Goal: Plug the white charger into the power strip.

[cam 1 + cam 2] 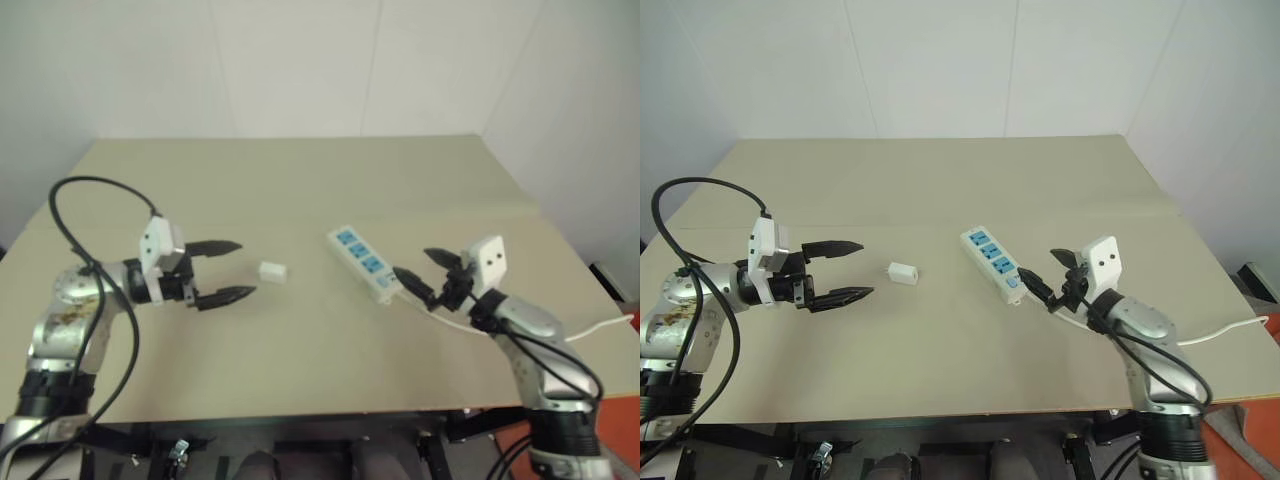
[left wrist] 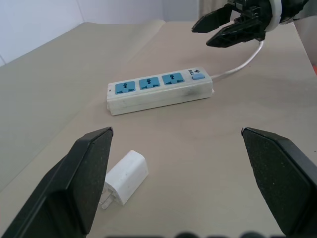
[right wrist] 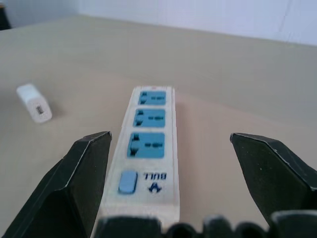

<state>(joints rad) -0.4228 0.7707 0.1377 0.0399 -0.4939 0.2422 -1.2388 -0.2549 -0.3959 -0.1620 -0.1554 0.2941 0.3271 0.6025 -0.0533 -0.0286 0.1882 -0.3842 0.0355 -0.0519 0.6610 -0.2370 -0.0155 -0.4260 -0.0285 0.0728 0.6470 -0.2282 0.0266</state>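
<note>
nearest the counter's (image 1: 300, 380) front edge, we see both grippers with fingers spread and holding nothing: the left gripper (image 1: 228, 270) toward the left edge, the right gripper (image 1: 425, 268) toward the right edge. between them the white charger (image 1: 273, 271) lies on its side, apart from the power strip (image 1: 362, 263), which lies flat, sockets up, just ahead of the right gripper.

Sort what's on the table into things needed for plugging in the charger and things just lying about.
Needed: charger, lying on its side; power strip, three sockets empty; left tool and right tool, both open.

Lying about: nothing else on the table.
</note>
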